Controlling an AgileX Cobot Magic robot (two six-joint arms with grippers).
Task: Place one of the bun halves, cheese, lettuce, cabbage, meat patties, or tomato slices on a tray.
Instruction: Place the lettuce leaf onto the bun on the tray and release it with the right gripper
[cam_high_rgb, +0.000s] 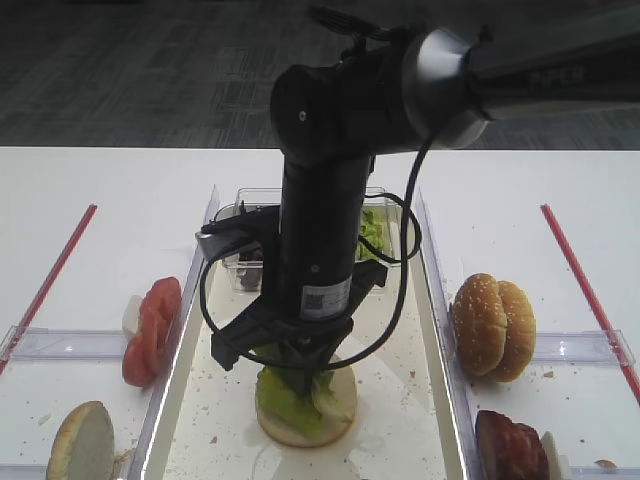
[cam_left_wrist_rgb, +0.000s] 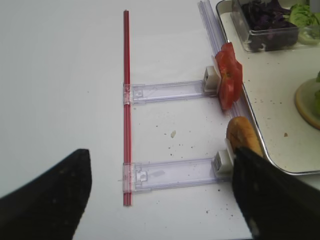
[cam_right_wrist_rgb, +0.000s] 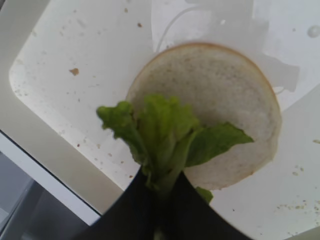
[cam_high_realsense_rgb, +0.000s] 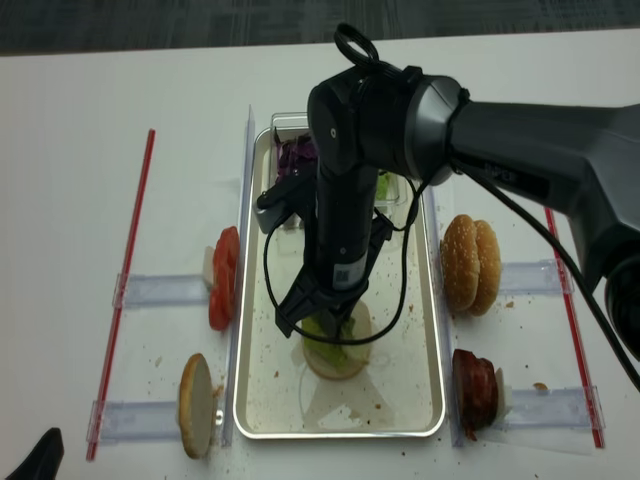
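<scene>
The right gripper (cam_right_wrist_rgb: 161, 200) is pinching the lettuce (cam_right_wrist_rgb: 167, 132) over a bun half (cam_right_wrist_rgb: 225, 105) lying in the tray (cam_high_realsense_rgb: 425, 350) — the left gripper (cam_left_wrist_rgb: 160, 195) is hanging with jaws apart

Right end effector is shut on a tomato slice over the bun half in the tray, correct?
Not tomato. The right end effector is shut on lettuce, as the right wrist view shows. The rest holds: it is over the bun half in the tray.
</scene>
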